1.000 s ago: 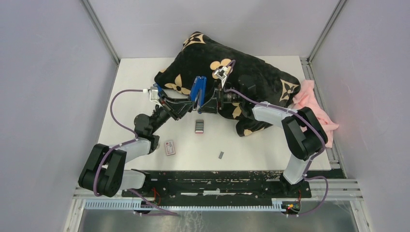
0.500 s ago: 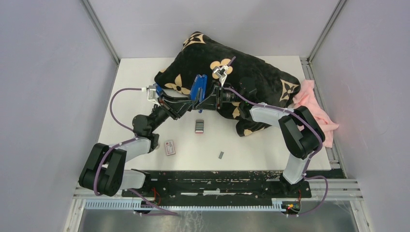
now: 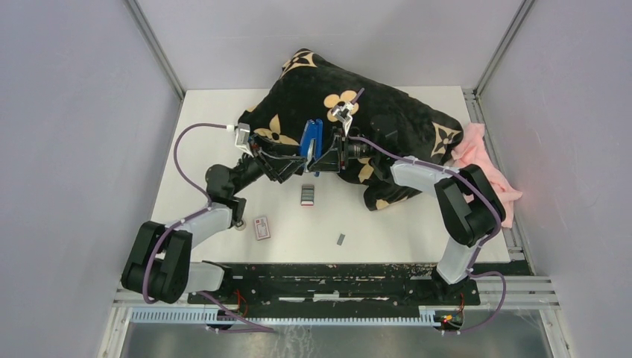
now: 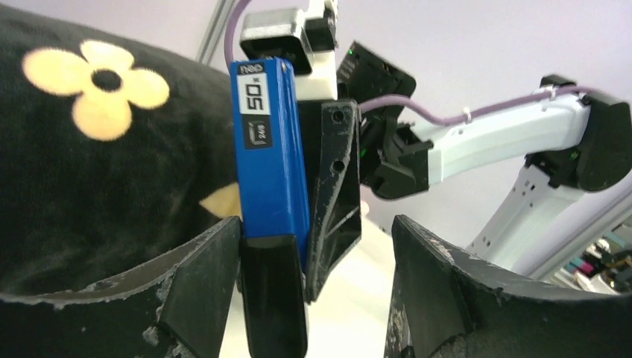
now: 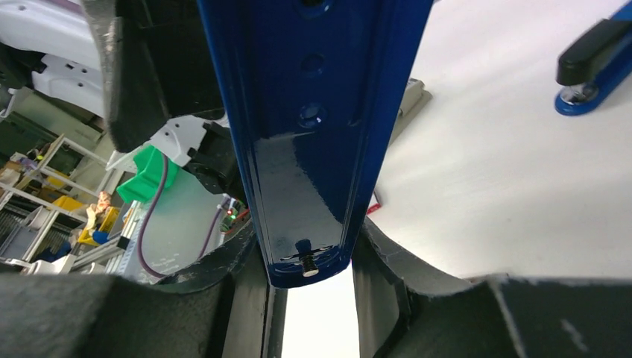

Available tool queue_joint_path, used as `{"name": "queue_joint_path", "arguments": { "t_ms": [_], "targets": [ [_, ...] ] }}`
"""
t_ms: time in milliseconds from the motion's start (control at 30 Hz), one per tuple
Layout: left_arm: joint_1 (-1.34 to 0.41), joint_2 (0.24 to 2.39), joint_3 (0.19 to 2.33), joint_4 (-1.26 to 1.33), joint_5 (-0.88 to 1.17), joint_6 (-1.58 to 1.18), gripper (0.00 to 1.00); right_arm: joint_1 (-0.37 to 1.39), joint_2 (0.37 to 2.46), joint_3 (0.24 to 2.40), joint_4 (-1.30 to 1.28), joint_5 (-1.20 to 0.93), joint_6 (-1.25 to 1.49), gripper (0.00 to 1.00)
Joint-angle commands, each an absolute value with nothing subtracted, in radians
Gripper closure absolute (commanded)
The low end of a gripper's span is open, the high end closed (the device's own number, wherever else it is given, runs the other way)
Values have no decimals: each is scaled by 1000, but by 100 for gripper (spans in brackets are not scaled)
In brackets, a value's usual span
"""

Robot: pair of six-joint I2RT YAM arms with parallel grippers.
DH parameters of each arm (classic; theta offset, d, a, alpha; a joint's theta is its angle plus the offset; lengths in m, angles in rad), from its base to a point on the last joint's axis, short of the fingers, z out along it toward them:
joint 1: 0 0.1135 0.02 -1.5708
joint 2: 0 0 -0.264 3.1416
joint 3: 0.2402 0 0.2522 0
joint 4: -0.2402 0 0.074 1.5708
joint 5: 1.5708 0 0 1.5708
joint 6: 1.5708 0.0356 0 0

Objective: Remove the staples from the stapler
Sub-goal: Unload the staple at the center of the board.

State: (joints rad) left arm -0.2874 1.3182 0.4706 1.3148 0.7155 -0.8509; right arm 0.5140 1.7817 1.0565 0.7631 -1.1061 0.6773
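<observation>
The small silver-grey stapler (image 3: 306, 195) lies flat on the white table (image 3: 417, 224), below both grippers; neither touches it. A short grey strip of staples (image 3: 340, 239) lies nearer the front edge. Above the table my right gripper (image 3: 322, 151) (image 5: 307, 239) is shut on a blue stapler (image 3: 311, 139) (image 5: 305, 112) (image 4: 268, 149), held upright. My left gripper (image 3: 296, 155) (image 4: 317, 227) is open around that blue stapler's lower end: one finger rests beside it, the other stands well apart. The grey stapler's end (image 5: 408, 101) shows behind the blue one in the right wrist view.
A black cushion with beige flowers (image 3: 373, 112) fills the back of the table, with a pink cloth (image 3: 484, 160) to its right. A red-and-white box (image 3: 261, 227) lies at front left. Another blue stapler (image 5: 596, 67) rests on the table.
My left gripper's jaws have opened off the blue stapler. My right gripper has closed on it and now carries it, turned more edge-on.
</observation>
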Motion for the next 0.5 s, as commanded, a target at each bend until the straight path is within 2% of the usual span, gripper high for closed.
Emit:
{"name": "queue_joint_path", "arguments": {
  "t_ms": [0, 100, 200, 267, 367, 467],
  "targets": [
    [-282, 1260, 542, 1051, 798, -615, 20, 500, 1694, 1096, 679, -1140, 533, 99],
    [-283, 1249, 555, 914, 795, -531, 19, 491, 1672, 1105, 608, -1152, 473, 98],
    [-281, 1244, 538, 899, 814, -487, 12, 481, 1648, 1126, 453, -1161, 341, 99],
    [-281, 1253, 533, 899, 829, -478, 11, 479, 1634, 1139, 339, -1162, 242, 99],
    [-280, 1283, 551, 902, 861, -480, 12, 480, 1631, 1148, 284, -1165, 190, 98],
    [-279, 1322, 571, 918, 903, -493, 17, 479, 1631, 1157, 255, -1168, 166, 99]
  ]
}}
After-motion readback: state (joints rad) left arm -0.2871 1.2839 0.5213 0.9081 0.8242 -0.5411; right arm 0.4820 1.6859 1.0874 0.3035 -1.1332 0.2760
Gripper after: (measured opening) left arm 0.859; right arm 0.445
